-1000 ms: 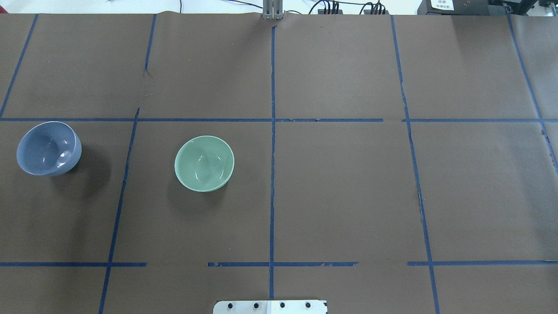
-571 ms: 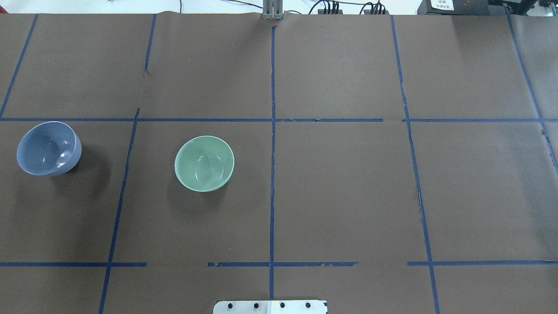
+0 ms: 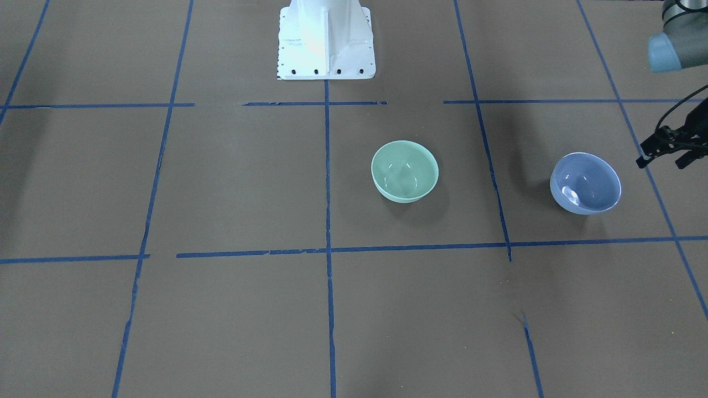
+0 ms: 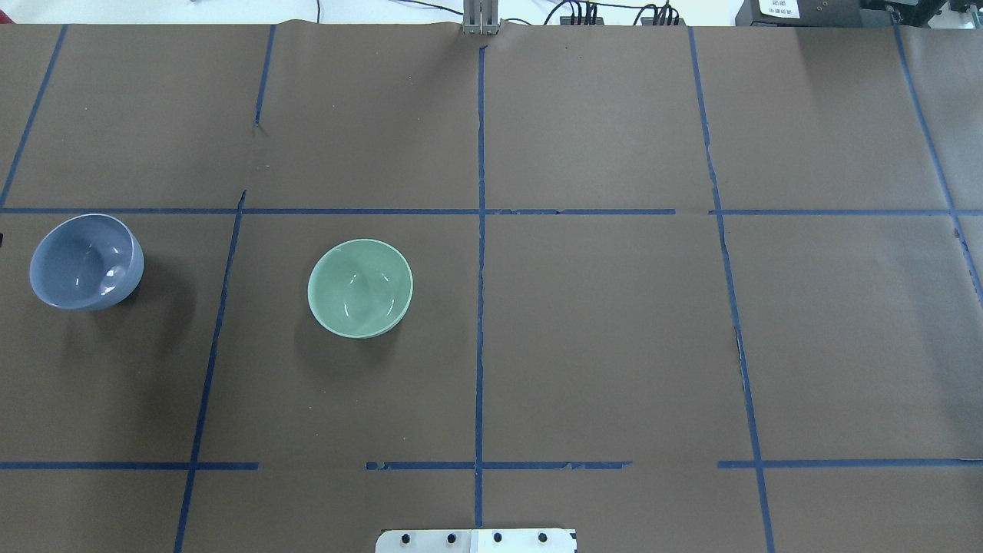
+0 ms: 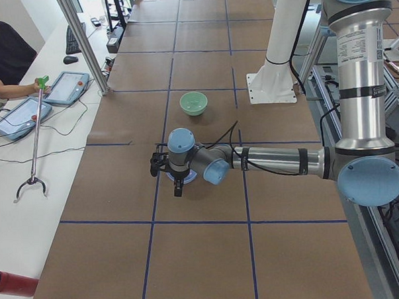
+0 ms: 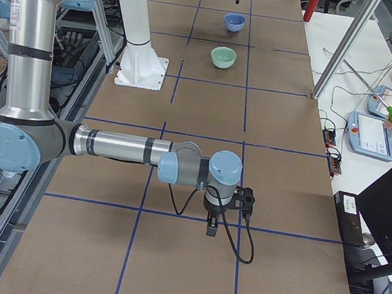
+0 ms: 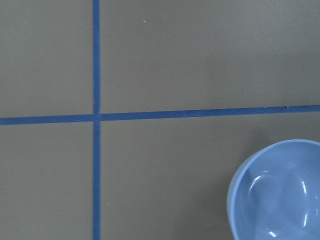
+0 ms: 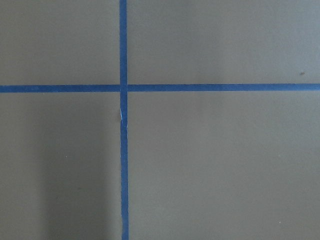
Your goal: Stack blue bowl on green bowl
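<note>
The blue bowl [image 4: 86, 262] stands upright at the table's far left, and it also shows in the front view [image 3: 585, 183] and at the lower right of the left wrist view [image 7: 280, 192]. The green bowl [image 4: 359, 287] stands upright to its right, about one grid square away [image 3: 405, 171]. My left gripper [image 3: 661, 162] hangs just outside the blue bowl, above the table, with its fingers apart and empty. In the left side view [image 5: 167, 177] it hides most of that bowl. My right gripper [image 6: 225, 216] hovers far from both bowls over bare table; it is open.
Brown paper with blue tape lines [image 4: 480, 230] covers the table. A white post [image 3: 325, 38] stands at the middle of the near edge. An operator with a grabber stick [image 5: 33, 137] and tablets [image 5: 64, 86] is along the far side.
Both bowls stay where they were. A small dark bit of the left gripper now shows at the left edge of the overhead view.
</note>
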